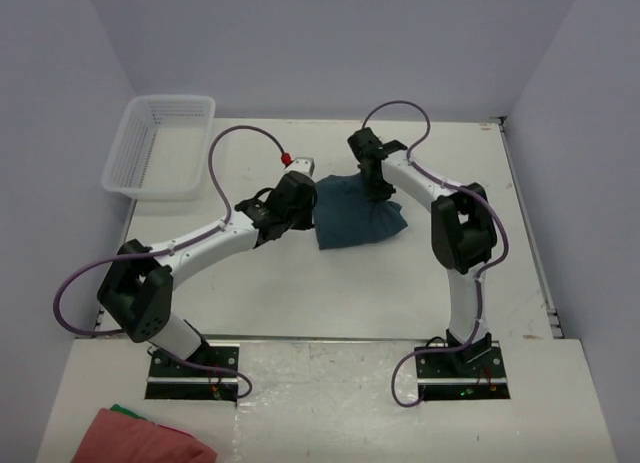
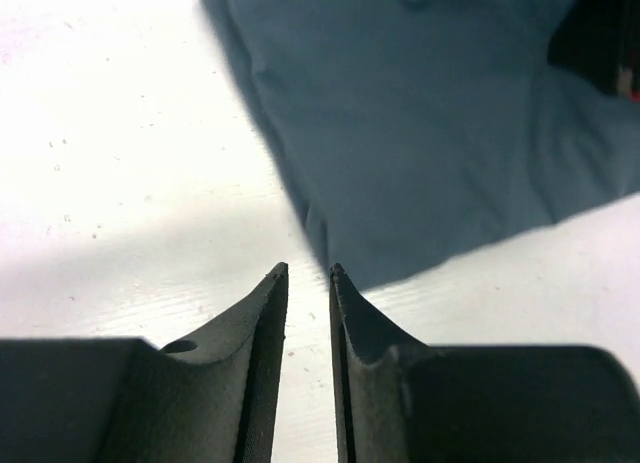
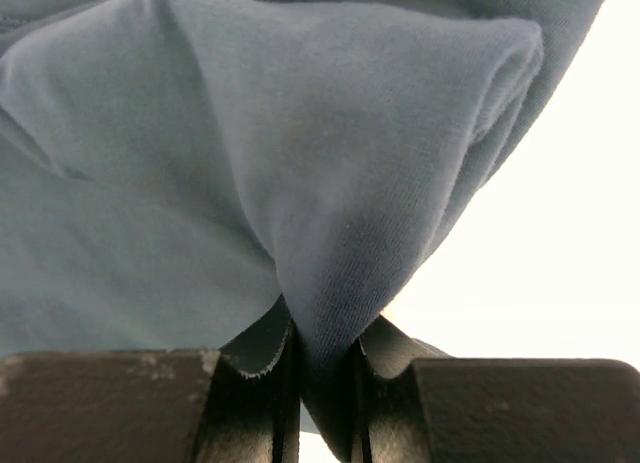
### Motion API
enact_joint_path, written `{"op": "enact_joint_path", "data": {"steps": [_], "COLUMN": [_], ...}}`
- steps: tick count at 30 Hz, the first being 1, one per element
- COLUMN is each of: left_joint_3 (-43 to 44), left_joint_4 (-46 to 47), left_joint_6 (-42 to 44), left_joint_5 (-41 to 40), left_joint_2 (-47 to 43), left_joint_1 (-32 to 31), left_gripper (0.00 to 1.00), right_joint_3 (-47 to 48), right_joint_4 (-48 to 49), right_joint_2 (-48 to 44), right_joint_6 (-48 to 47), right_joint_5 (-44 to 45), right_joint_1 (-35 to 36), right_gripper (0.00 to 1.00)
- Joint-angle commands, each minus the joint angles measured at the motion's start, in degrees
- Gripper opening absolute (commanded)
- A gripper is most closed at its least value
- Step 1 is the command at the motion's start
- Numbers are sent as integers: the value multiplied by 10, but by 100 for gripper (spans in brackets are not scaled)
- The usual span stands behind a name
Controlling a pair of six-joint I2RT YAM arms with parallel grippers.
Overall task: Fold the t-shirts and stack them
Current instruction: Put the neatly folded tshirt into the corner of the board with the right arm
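Pinching a raised fold of the blue-grey shirt [image 3: 300, 163], the right gripper [image 3: 322, 333] has its fingers clamped narrowly on the cloth, which rises in a tent above them and drapes off to the left. The rest of the shirt lies folded fairly flat near the middle of the table [image 1: 300, 283], toward the far side, its near edge fairly straight and one corner pointing right. The left gripper [image 2: 308, 273] is held raised just beside the shirt's left edge, its fingers drawn nearly together with only a slit between them and nothing in it; its tips are over bare table, not on the cloth. Bare white surface runs from the shirt's near edge to the arm bases, and also to the right, up to the table's right edge. A white mesh basket [image 1: 120, 173] stands at the far left corner, well apart from the shirt. A red cloth [image 1: 140, 443] lies at the near left, below the bases.
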Motion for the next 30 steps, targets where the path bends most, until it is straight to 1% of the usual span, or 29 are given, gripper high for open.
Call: {"op": "enact_joint_path", "data": {"steps": [1, 5, 9, 15, 16, 17, 22, 30], "left_joint_3": [-7, -32, -72, -101, -103, -109, -110, -110], "left_joint_4": [-7, -7, 3, 0, -3, -6, -17, -29], "left_joint_6": [-15, -25, -36, -35, -34, -33, -26, -16], "left_joint_5": [0, 5, 8, 35, 38, 38, 38, 51], "left_joint_2": [-37, -58, -84, -103, -112, -116, -137, -136], "left_joint_1": [-14, -22, -33, -45, -47, -49, -50, -51], "left_gripper": [25, 25, 26, 26, 26, 26, 26, 26], "right_joint_3": [46, 95, 148, 272, 311, 327, 407, 414], "right_joint_4": [-33, -48, -48, -62, -68, -70, -71, -42], "right_joint_2": [21, 48, 81, 159, 168, 178, 212, 221], "right_joint_6": [-63, -93, -128, -198, -207, -227, -262, -287], "right_joint_5": [102, 133, 144, 140, 143, 145, 141, 132], "right_joint_1": [-50, -95, -134, -190, -201, -206, -233, -268], "right_gripper": [0, 0, 0, 0, 0, 0, 0, 0]}}
